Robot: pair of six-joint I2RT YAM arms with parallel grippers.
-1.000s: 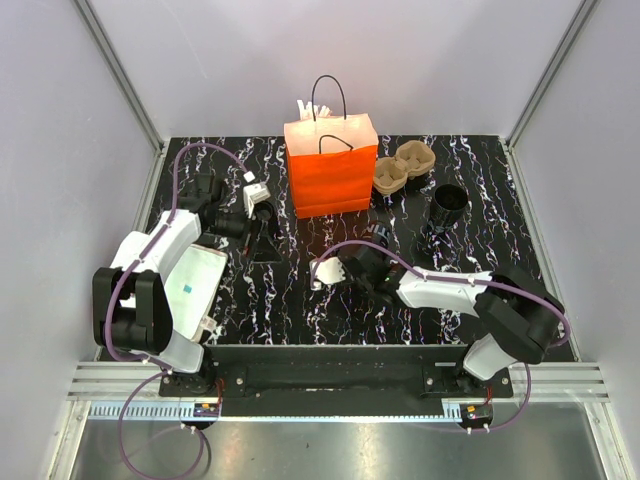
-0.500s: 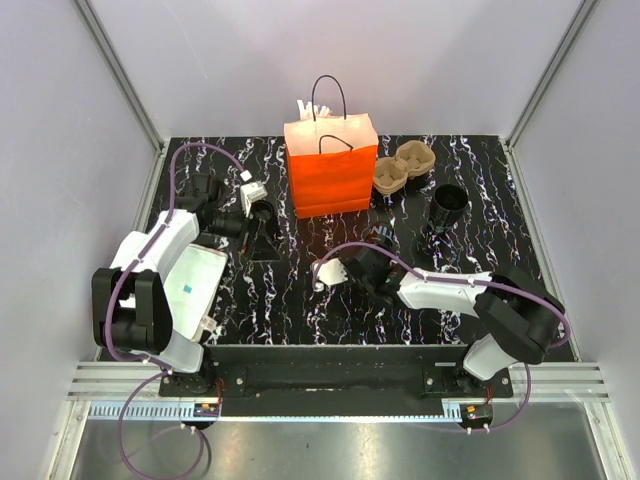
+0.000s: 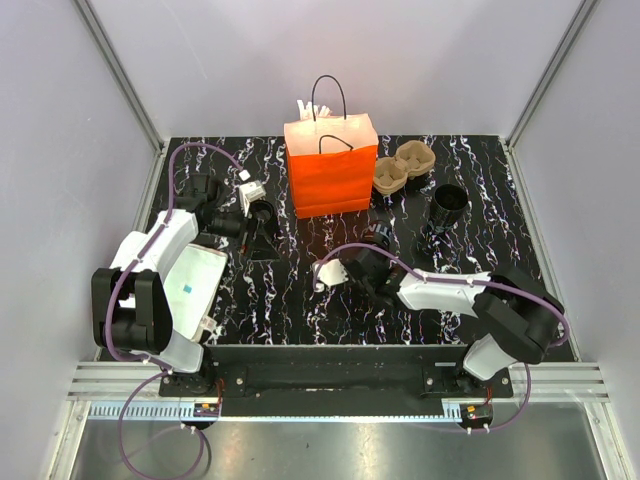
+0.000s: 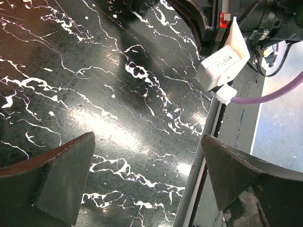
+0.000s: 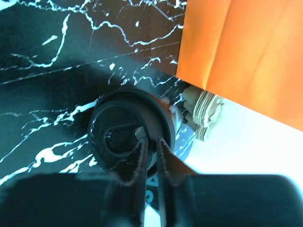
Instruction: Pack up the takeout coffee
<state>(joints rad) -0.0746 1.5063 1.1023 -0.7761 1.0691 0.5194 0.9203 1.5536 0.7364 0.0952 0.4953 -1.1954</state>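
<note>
The overhead view is bright, even and sharp, lit from above. The arms throw only soft shadows on the glossy tabletop (image 3: 290,300), which takes an orange sheen in front of the paper bag (image 3: 330,175). In the left wrist view pale glare pools mid-frame, and the fingers (image 4: 61,175) of the left gripper (image 4: 147,142) sit dark and soft in the lower corners. In the right wrist view the right gripper (image 5: 150,139) is a blurred silhouette at the bottom, and the lower right is blown out white.

You get no legible text, number or brand on the takeout coffee (image 5: 113,127) or the orange bag (image 3: 331,180). The small blue sticker (image 3: 187,288) on the flat white item beside the left arm and the red tag (image 4: 226,18) show no readable characters.
</note>
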